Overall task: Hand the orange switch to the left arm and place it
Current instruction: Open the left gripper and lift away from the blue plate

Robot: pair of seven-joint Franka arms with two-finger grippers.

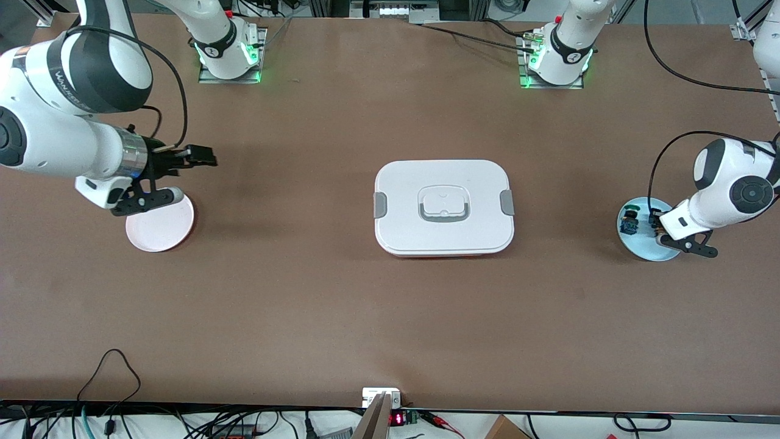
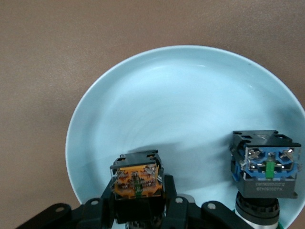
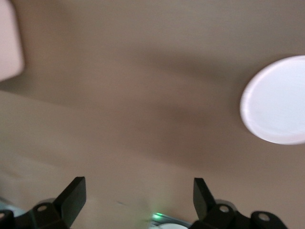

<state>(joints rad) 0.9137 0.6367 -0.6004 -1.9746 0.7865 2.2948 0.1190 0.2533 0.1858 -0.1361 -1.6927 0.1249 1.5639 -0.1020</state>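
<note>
At the left edge of the front view the right gripper (image 1: 198, 155) hangs in the air, turned sideways over the table just above a pale pink plate (image 1: 159, 223) that lies at the right arm's end of the table. Its fingers (image 3: 71, 195) are spread wide with nothing between them, as the right wrist view shows, where the same plate (image 3: 276, 101) appears as a pale disc at the right edge of the frame.

In the middle of the front view sits the box (image 1: 443, 207), white with grey side clips and a recessed handle in its lid, well apart from both plates.

Near the right edge of the front view lies a light blue plate (image 1: 646, 247) at the left arm's end of the table. The left gripper (image 1: 657, 224) is down on it. In the left wrist view, at the lower middle of the frame, its fingers (image 2: 102, 214) sit narrowly on either side of the orange switch (image 2: 136, 179), which rests on the blue plate (image 2: 181, 100); whether they are actually pressing on it cannot be told. At the lower right of that frame a second switch (image 2: 264, 164), with a blue base, stands on the same plate, near the orange one but apart from it.
</note>
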